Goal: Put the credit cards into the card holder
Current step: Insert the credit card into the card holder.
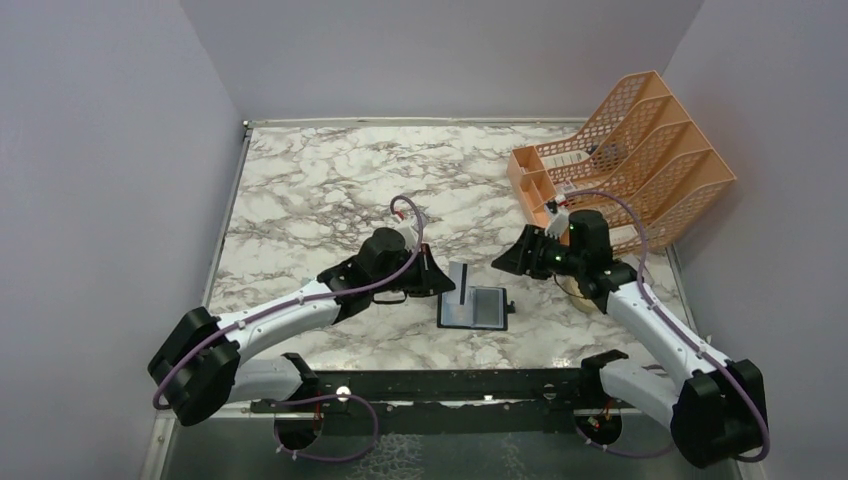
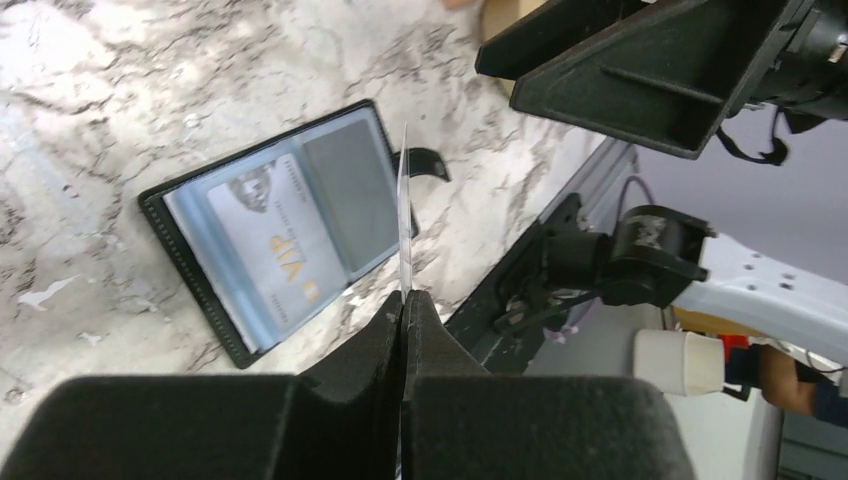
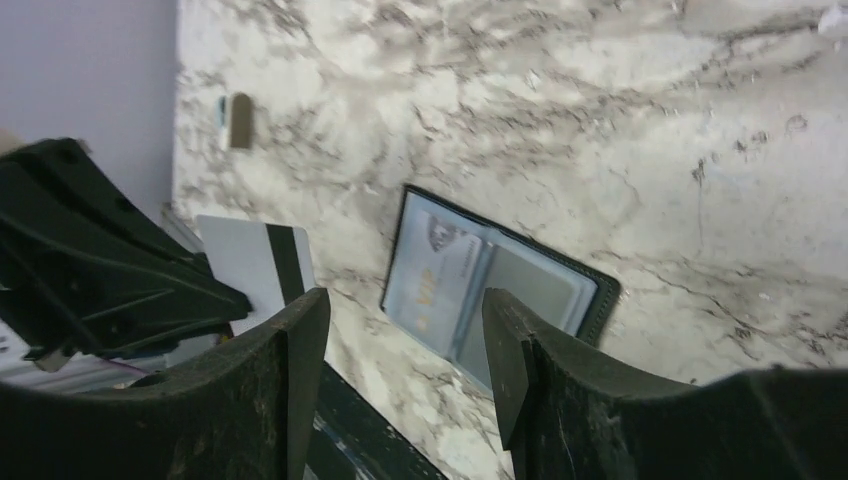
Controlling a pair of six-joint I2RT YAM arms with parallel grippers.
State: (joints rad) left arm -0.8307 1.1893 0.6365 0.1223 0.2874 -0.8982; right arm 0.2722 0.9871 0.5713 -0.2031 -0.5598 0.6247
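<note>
The black card holder lies open on the marble table between the arms. It also shows in the left wrist view and the right wrist view. One pale blue credit card marked VIP sits in a clear pocket of it. My left gripper is shut on a second whitish credit card with a black stripe, held on edge over the holder's left side. The left wrist view shows this card edge-on. My right gripper is open and empty, hovering just right of the holder.
An orange mesh file rack stands at the back right with white boxes in it. A tan dish is partly hidden under the right arm. The table's black front rail runs in front of the holder.
</note>
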